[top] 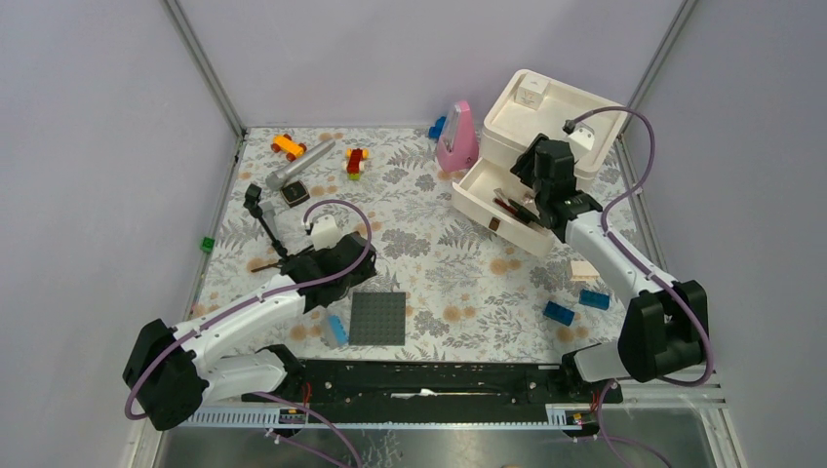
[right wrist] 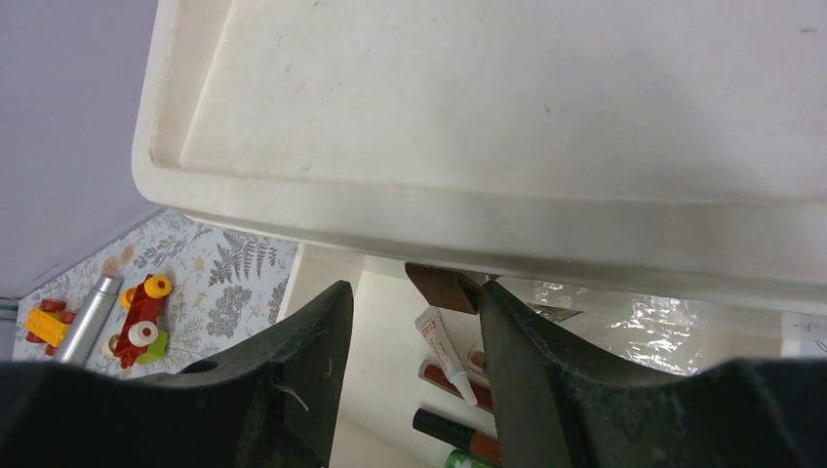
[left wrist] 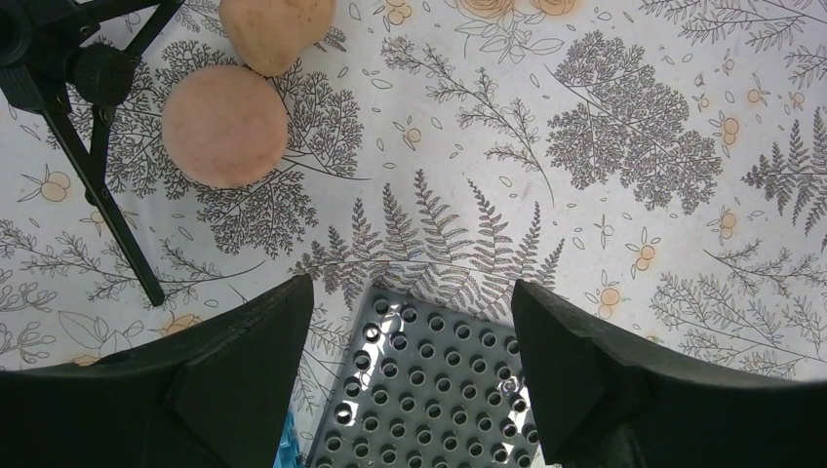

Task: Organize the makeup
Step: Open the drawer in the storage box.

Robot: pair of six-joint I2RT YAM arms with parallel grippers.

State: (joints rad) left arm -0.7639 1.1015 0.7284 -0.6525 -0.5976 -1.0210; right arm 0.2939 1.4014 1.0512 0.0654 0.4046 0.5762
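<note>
Fern-printed tablecloth (top: 439, 263) between pale lilac walls. At far right, white organiser box (top: 546, 112), its drawer (top: 476, 187) pulled out toward near-left. Right gripper (right wrist: 414, 292) above the drawer, jaws apart, holding nothing. Left gripper (left wrist: 410, 292) also spread and empty, over the grey studded plate (left wrist: 429, 390). Left of that, two round peach puffs (left wrist: 224, 125) flat on the cloth, touching, beside the black tripod (left wrist: 88, 146). In the drawer, red-and-black sticks (right wrist: 451, 383) and small white tube (right wrist: 444, 353) lying together, tube's cap end across a red stick, long axes far-left to near-right, tube's narrow tip toward the gripper.
</note>
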